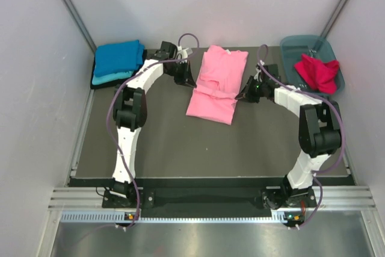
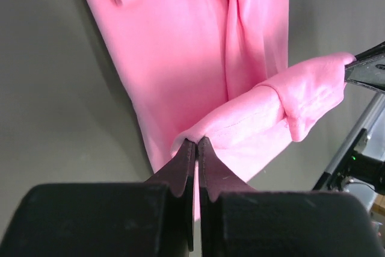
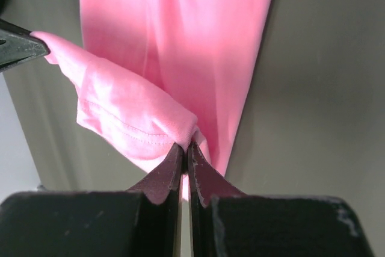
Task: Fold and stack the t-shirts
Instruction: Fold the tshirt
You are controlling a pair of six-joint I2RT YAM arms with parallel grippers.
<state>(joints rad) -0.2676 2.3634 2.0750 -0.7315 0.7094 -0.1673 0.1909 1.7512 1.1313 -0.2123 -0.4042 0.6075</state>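
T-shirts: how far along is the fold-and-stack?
Done: blue shirt folded on a turquoise shirt, far left corner. In hand: pink shirt mid-fold, left jaws and right jaws shut on its raised edge. Left: finish it, stack it, then the red shirt crumpled in the tub.

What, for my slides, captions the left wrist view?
Left gripper and right gripper pinch a folded edge of the pink t-shirt.

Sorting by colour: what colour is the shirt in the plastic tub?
Crimson red cotton t-shirt, best in top external view.

soft matt pink t-shirt (image 1: pixel 216 85) (knit cloth)
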